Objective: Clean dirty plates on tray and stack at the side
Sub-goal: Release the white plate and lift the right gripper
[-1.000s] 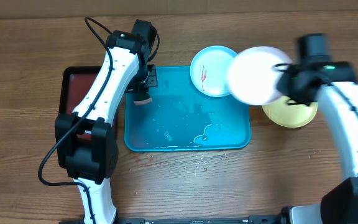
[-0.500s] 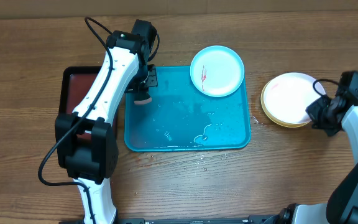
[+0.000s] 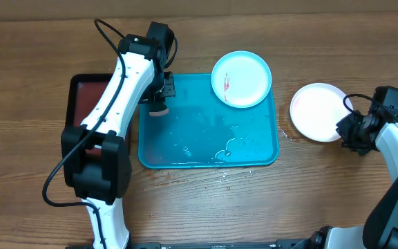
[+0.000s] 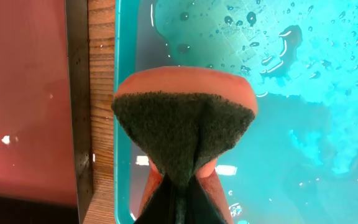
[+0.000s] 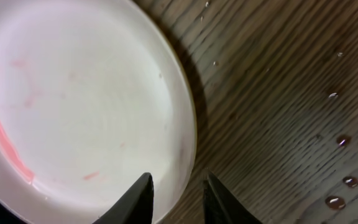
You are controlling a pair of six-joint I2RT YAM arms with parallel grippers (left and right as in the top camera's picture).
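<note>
The right gripper [image 5: 178, 188] stands slightly parted, its tips straddling the rim of the white plate [image 5: 79, 93], which is pink-smeared and lies right of the tray [image 3: 185, 149]. The left gripper [image 4: 179, 208] pinches a sponge [image 4: 182, 124] over the tray's left edge. The blue-rimmed plate [image 3: 240, 78] sits at its far right corner.

A wooden worktop [image 3: 33, 48] carries a small black tray [image 3: 81, 104] with a dark red inside, at its left part. An orange sponge [image 4: 185, 124] with a dark green scouring face is folded narrow at one end. A few water drops [image 5: 344, 183] dot the wood on the right
</note>
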